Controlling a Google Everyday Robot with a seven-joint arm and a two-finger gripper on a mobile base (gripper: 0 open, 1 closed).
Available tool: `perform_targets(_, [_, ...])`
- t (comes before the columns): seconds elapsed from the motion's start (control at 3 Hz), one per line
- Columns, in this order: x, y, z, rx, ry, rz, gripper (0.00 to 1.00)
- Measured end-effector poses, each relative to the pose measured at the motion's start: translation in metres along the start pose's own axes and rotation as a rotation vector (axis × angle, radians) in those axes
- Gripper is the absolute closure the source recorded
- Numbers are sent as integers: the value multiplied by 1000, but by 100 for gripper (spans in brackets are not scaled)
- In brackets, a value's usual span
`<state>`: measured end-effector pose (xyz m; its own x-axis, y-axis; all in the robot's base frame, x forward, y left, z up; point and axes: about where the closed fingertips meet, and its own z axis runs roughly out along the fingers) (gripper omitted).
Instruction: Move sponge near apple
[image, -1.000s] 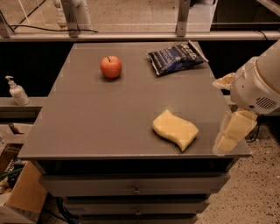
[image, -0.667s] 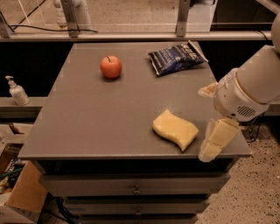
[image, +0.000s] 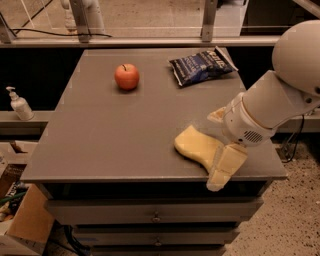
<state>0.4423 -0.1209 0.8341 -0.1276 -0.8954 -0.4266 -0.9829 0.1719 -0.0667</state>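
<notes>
One grey table, one white arm, and a sponge at the lower right.

We see the table (image: 100, 140) filling most of the frame, and the robot's arm (image: 280, 100) enters from the right edge. A dark chip bag (image: 200, 65) lies at the upper centre-right. The sponge (image: 195, 146) sits at the lower right, near the table's front edge, with its long axis running from upper left down to lower right. The gripper (image: 214, 150) is at the sponge's right end. Its two pale fingers are spread wide, one above the slab and one below it, though we cannot quite tell whether the lower finger touches the sponge. The apple (image: 127, 76) stands upper left of centre, well apart, so we judge the sponge must travel up and left.
</notes>
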Motion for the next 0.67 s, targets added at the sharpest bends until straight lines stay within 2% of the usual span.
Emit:
perform_targets(0.33, [-7, 0, 16, -23, -11, 3, 1])
perform_targets(0.67, [-17, -11, 24, -15, -25, 15, 46])
